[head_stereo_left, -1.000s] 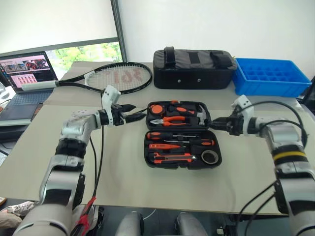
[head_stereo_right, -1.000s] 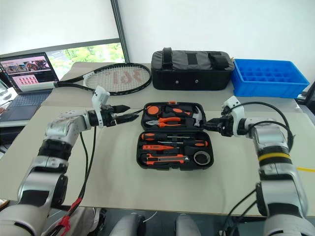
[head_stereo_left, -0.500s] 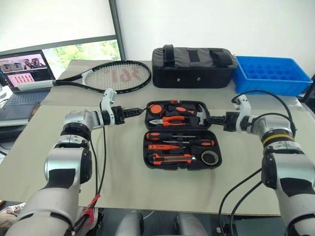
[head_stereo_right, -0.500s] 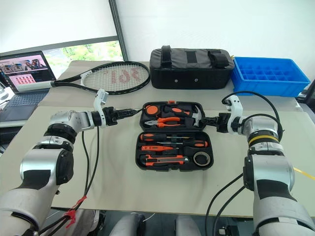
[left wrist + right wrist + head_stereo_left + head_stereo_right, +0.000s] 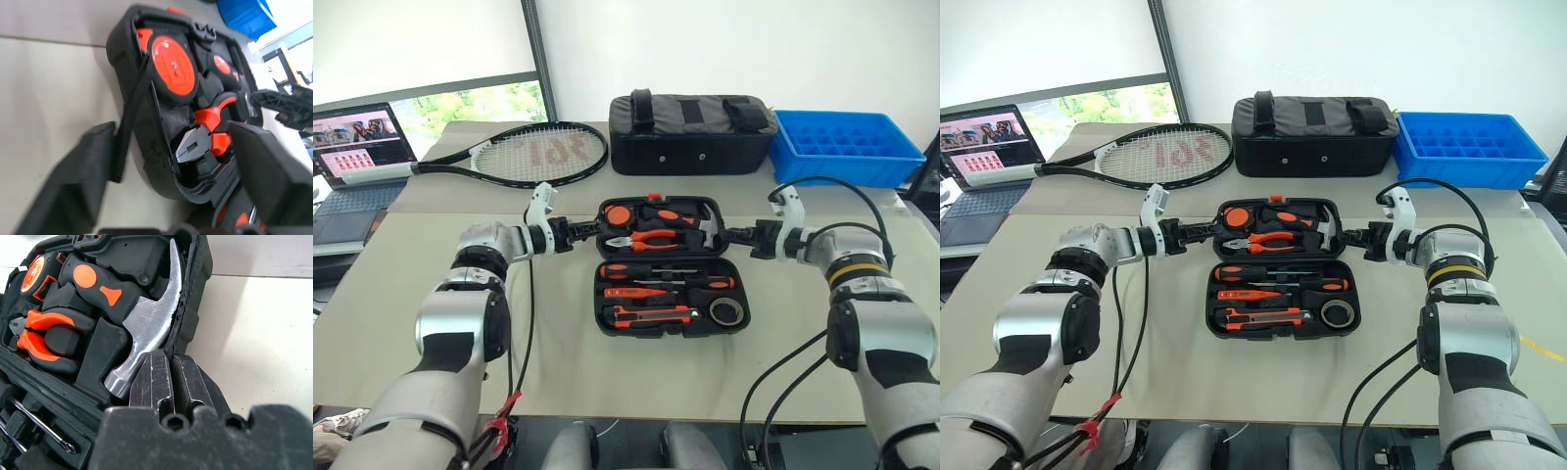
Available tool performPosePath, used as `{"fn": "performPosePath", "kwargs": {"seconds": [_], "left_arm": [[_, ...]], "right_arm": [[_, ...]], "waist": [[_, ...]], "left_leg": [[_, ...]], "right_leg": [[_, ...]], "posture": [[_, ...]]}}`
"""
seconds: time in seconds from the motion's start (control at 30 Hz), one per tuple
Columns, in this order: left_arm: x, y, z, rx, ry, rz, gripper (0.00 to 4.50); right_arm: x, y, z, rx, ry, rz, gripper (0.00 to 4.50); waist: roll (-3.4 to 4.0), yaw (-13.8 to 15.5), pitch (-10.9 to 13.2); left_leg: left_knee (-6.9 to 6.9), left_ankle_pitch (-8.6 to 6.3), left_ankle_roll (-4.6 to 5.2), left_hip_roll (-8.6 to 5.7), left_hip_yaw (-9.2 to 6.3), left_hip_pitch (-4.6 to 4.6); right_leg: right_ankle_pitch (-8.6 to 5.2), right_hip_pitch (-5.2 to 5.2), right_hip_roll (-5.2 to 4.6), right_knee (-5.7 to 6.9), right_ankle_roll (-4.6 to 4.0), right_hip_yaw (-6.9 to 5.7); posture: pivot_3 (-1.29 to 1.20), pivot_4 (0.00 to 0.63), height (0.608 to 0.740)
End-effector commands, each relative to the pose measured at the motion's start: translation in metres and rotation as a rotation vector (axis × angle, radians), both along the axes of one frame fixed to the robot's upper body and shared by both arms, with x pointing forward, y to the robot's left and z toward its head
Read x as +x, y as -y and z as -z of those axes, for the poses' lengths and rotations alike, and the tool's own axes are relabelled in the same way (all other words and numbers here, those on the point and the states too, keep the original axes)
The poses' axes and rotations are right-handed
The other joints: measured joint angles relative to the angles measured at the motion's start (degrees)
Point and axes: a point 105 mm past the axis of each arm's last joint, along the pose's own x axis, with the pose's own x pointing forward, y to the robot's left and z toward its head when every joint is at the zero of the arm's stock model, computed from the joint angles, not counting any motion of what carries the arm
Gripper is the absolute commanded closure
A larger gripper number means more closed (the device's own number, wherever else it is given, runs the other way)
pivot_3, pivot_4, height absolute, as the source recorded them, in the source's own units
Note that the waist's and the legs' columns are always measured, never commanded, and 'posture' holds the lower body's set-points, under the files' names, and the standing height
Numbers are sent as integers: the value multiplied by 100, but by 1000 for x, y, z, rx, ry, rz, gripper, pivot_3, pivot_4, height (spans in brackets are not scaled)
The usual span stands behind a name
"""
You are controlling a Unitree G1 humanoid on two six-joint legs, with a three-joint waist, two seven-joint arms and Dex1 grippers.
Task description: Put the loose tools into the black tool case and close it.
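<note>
My left gripper straddles the far half's left rim, jaws apart; my right gripper, pinched shut, meets its right rim. The flat black moulded-plastic tool case lies open mid-table, tools seated. I'd lift both sides evenly.

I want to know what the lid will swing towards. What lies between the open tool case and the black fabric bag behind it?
Bare table: in the left eye view nothing sits between the tool case and the fabric bag.
</note>
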Motion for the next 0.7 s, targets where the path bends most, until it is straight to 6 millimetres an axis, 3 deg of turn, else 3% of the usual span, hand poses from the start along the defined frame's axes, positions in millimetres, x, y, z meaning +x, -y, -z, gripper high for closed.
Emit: {"fn": "performPosePath", "kwargs": {"seconds": [0.03, 0.2, 0.4, 0.53, 0.7], "left_arm": [[8, 3, -15, 14, 62, -9, 2677], [13, 4, -23, -6, 129, -29, 4471], [10, 7, -27, 25, 185, 43, 4471], [16, 4, -46, 37, 324, 30, 4471], [20, -5, -65, 111, 522, 23, 4471]], "right_arm": [[3, 2, -16, 26, 57, 1, 4500], [3, 4, -18, 38, 68, 3, 4500], [6, 1, -30, 90, 139, -5, 4500], [7, -3, -46, 115, 264, -39, 4500], [-9, -15, -60, 125, 426, -170, 4500]], "waist": [[0, -1, 0], [0, 1, 0], [0, -1, 0], [-1, -1, 1], [-1, -9, 1]], "left_leg": [[0, 0, 0, 0, 0, 0], [0, 0, -1, -1, 0, -1], [0, 1, -2, -2, 1, -1], [0, 4, -7, -2, 1, -4], [-5, 8, -14, -1, 1, -10]], "right_leg": [[0, 0, 0, 0, 0, 0], [0, 0, -2, 0, 0, 0], [0, -2, -2, 1, 0, 0], [0, -3, -3, 1, 0, 0], [0, -12, -2, 3, 0, 0]], "posture": [[0, 150, 707], [0, 150, 707], [0, 150, 707], [0, 150, 707], [0, 150, 707]]}}
